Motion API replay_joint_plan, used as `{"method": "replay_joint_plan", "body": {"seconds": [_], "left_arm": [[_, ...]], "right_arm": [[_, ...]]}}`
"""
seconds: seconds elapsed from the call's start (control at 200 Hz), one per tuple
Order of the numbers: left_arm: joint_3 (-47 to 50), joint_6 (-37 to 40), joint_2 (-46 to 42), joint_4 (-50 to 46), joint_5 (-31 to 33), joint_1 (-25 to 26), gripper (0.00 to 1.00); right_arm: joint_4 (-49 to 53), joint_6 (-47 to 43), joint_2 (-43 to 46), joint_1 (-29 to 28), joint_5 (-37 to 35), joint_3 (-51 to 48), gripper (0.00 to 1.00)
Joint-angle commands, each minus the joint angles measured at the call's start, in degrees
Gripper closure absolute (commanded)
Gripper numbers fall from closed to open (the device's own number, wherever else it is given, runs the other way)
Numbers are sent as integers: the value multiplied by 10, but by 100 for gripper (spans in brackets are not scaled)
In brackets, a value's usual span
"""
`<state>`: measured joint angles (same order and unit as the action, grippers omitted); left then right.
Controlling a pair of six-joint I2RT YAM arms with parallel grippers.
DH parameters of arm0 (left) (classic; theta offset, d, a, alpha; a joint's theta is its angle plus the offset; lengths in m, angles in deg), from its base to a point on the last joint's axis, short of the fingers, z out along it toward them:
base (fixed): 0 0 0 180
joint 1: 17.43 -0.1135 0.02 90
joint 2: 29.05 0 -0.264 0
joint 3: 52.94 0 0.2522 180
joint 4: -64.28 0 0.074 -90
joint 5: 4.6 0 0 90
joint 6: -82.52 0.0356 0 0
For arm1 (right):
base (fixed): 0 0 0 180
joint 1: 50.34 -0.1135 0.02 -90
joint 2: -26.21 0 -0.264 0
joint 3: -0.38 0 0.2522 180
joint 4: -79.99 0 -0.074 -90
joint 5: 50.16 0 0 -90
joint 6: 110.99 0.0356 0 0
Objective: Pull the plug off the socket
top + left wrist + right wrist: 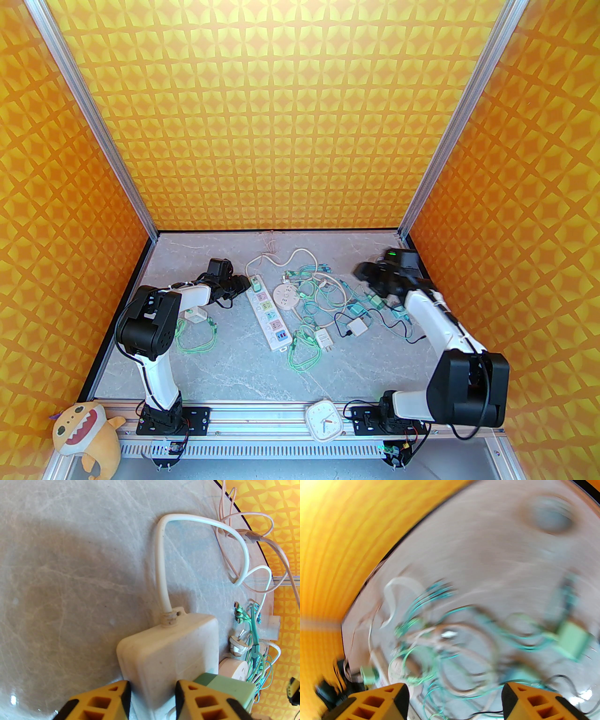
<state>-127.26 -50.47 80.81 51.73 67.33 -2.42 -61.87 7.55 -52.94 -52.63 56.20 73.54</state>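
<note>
Fingers (100, 702) of the left gripper (152, 684) stood only a narrow way apart, low at the far end of the white power strip (168, 648). The strip's pale casing showed in the gap, and I could not tell whether the tips pressed on it. The green plug (225, 691) sat on that same end of the strip, just beside one yellow finger and partly behind it. Whether the two touched I couldn't make out.

From above, the left gripper (241, 282) reached in from the left toward the plug (255, 282), which stood at the top of the power strip (268, 315) on the grey table (225, 365). The strip's thick white cord (161, 573) looped away toward the back wall.

Over on the right, the right gripper (361, 272) hung above the tangle of green cables (309, 300), well apart from the plug. Its wrist picture was badly smeared, yet the right gripper (454, 687) plainly had its jaws spread wide with nothing between them. A round white socket hub (286, 296) lay just right of the strip.
</note>
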Motion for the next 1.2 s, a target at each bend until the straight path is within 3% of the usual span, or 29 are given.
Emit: {"method": "replay_joint_plan", "body": {"seconds": [0.0,0.26,0.485,0.76,0.975,1.195], "left_arm": [[7,6,4,-50,15,6,63],[13,-4,8,-39,15,5,69],[21,-7,-1,-25,12,2,71],[23,-13,4,-19,3,1,71],[23,-15,7,-19,2,-1,72],[24,-16,8,-16,2,-1,74]], "right_arm": [[-19,-63,8,-77,-70,19,32],[-27,-123,-105,-290,-184,100,33],[-17,-126,-267,-383,-200,233,34],[31,-138,-400,-421,-251,368,38],[41,-133,-452,-421,-287,403,42],[32,-135,-483,-421,-279,426,46]]}}
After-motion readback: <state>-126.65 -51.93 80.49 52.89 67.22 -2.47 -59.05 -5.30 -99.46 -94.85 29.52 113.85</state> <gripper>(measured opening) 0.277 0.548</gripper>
